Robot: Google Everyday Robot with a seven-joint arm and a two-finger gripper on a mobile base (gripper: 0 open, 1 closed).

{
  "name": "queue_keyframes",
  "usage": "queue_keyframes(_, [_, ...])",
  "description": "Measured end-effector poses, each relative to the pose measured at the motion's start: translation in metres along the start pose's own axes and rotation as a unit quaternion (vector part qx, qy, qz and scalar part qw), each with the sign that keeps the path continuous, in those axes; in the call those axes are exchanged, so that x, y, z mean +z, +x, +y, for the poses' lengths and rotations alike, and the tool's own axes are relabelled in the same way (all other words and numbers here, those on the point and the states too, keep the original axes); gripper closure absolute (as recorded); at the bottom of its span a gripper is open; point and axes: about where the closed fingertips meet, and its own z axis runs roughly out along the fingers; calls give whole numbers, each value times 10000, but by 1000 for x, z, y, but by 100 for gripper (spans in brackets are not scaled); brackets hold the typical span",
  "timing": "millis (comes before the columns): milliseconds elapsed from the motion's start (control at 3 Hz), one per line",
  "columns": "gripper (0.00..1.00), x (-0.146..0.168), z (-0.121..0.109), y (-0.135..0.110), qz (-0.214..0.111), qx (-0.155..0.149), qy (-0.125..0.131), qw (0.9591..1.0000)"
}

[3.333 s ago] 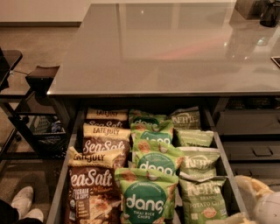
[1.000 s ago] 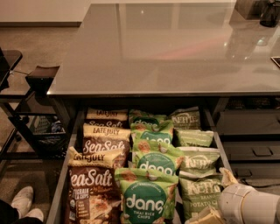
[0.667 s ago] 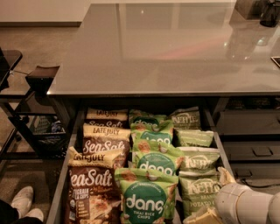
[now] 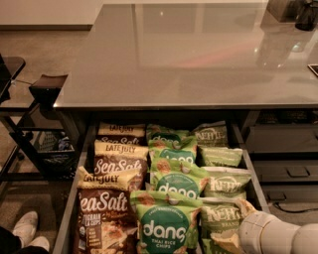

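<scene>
An open drawer (image 4: 69,208) under a grey table (image 4: 198,54) is packed with snack bags in three columns. Brown Late July Sea Salt bags (image 4: 107,218) fill the left column, and green Dang rice chip bags (image 4: 164,225) the middle. Pale green bags (image 4: 226,183) fill the right column. My white arm (image 4: 280,237) comes in from the bottom right corner. The gripper (image 4: 232,242) is at the arm's left end, low at the frame's bottom edge. It is over the frontmost pale green bag (image 4: 216,221), right beside the front Dang bag.
A dark chair (image 4: 30,99) stands to the left of the drawer. A white shoe (image 4: 27,228) shows at the bottom left. Closed drawer fronts (image 4: 288,168) sit to the right. Dark objects (image 4: 293,12) stand on the table's far right corner.
The arm has moved left from the bottom right corner, further over the front pale green bag. That bag has shifted a little; the other bags have not visibly moved.
</scene>
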Motion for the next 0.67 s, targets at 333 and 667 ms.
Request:
queue_keyframes(333, [66,0,0,1,5,-3,17,10000])
queue_keyframes(667, [89,0,0,1,5,-3,17,10000])
